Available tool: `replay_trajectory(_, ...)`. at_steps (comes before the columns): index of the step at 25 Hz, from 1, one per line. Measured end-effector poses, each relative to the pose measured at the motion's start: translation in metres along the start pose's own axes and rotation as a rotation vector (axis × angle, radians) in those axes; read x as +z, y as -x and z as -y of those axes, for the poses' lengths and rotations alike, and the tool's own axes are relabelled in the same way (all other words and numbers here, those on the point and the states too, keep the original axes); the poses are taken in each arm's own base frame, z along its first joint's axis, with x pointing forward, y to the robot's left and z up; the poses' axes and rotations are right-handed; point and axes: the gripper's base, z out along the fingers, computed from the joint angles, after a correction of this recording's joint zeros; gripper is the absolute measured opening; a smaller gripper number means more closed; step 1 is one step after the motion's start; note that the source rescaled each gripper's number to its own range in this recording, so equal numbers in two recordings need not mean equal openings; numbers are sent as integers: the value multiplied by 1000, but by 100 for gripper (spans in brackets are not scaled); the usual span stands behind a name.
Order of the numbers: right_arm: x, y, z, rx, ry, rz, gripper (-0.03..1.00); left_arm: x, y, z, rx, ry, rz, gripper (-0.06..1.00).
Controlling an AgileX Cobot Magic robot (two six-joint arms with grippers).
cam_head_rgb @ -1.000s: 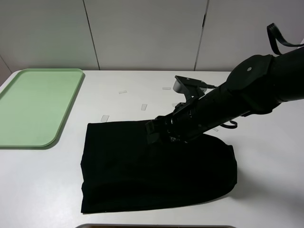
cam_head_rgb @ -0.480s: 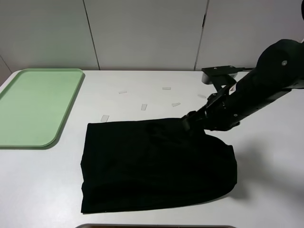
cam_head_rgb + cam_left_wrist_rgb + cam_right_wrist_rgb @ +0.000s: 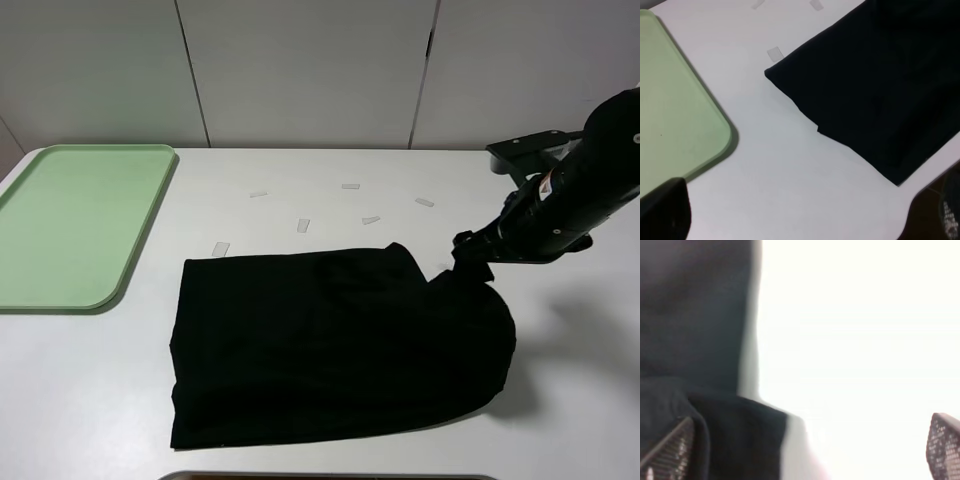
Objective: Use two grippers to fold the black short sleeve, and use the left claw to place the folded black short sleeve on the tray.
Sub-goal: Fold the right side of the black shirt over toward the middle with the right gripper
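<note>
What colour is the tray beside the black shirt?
The rectangular plastic tray is plain pale mint green; the exterior high view shows it best.

Bare desk (image 3: 130, 380) runs as an open lane from near edge to far wall between the tray (image 3: 70, 220) on the left and the black short sleeve (image 3: 330, 345), which covers the near middle. The right claw (image 3: 468, 247) and its arm crowd the shirt's far right corner. Flat tape strips (image 3: 303, 226) dot the far strip.

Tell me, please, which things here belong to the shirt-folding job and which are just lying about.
Job in hand: black shirt, green tray, left gripper, right gripper.
Just lying about: pale tape strips.
</note>
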Motion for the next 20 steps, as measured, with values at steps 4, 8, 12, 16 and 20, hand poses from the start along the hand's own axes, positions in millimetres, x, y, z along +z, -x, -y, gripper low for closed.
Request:
replay_trajectory(4,1,-2,17,21,-56,-24,100,0,0,0,0,0,0,100)
replay_trajectory(8,-1,-1,20,24,-66,-23,100,0,0,0,0,0,0,100)
replay_trajectory(12,-14,11,19,72,-47,47,100,0,0,0,0,0,0,100)
replay_trajectory(16,-18,11,18,91,-36,61,100,0,0,0,0,0,0,100)
replay_trajectory(20,-23,12,22,26,-79,82,100,0,0,0,0,0,0,100)
